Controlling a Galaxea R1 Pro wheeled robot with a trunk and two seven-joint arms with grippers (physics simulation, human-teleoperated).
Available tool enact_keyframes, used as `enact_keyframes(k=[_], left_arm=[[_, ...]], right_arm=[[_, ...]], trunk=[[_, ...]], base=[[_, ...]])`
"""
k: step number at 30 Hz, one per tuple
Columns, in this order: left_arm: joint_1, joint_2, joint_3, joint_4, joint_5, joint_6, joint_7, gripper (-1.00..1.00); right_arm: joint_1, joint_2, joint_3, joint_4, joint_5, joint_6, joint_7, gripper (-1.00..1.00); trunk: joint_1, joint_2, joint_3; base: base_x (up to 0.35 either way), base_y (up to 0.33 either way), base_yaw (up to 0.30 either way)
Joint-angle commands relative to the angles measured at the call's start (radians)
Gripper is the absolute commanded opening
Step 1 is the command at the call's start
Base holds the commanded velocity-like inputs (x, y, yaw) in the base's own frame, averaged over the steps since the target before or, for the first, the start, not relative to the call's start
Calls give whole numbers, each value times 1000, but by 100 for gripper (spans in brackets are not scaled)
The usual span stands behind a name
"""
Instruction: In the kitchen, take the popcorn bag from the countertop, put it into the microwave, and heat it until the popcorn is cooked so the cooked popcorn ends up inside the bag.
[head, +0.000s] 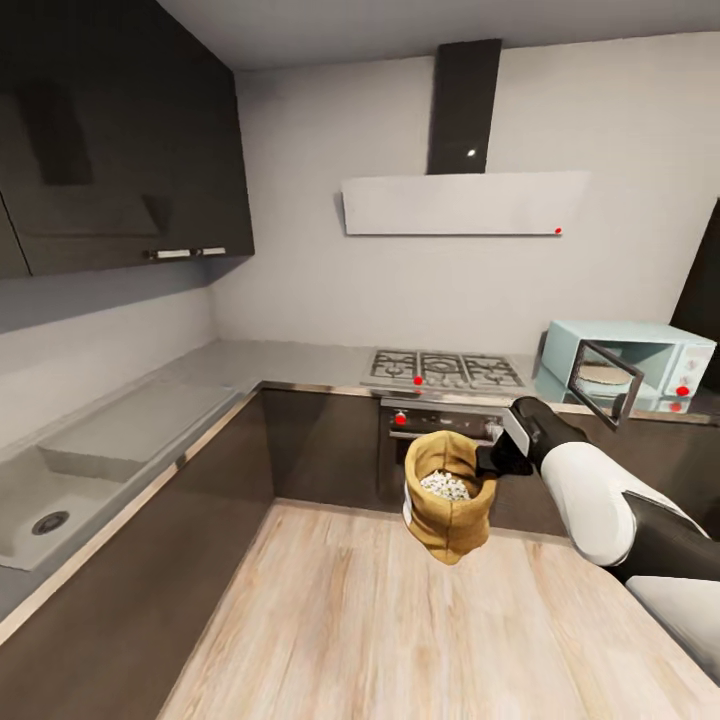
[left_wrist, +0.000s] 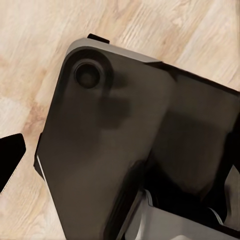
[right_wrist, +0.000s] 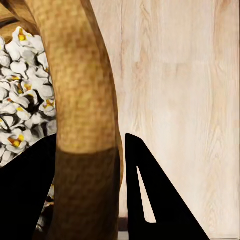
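The tan popcorn bag (head: 446, 522) hangs in the air over the wood floor, in front of the built-in oven. White puffed popcorn (head: 445, 487) fills it. My right gripper (head: 496, 461) is shut on the bag's rolled rim from the right side. In the right wrist view the rim (right_wrist: 75, 75) passes between the two black fingers (right_wrist: 150, 200), with yellow-white puffs (right_wrist: 25, 100) beside it. The pale-blue microwave (head: 655, 345) stands on the grey countertop (head: 290, 362) at the right, its dark glass door (head: 606, 385) swung open. One black fingertip (left_wrist: 10, 160) of my left gripper shows over the floor.
A gas hob (head: 445, 370) sits in the counter under a white hood (head: 465, 203), with the steel oven (head: 440, 420) below. A sink (head: 50, 520) is sunk into the left counter run. Dark cabinets line the walls. My dark base (left_wrist: 125, 140) shows in the left wrist view.
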Motion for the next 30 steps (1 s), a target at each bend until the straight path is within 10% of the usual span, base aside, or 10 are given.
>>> enact_keyframes(k=[1,30], left_arm=[[0,0,1,0,4,-3,2,100],[0,0,1,0,4,-3,2,100]], right_arm=[[-1,0,-8,-1,9,3,5,-100],[-1,-40,-8,0,5,4,5,-100]], trunk=[[0,-1,-1],[0,-1,13]], base=[[0,0,-285],[0,0,-286]])
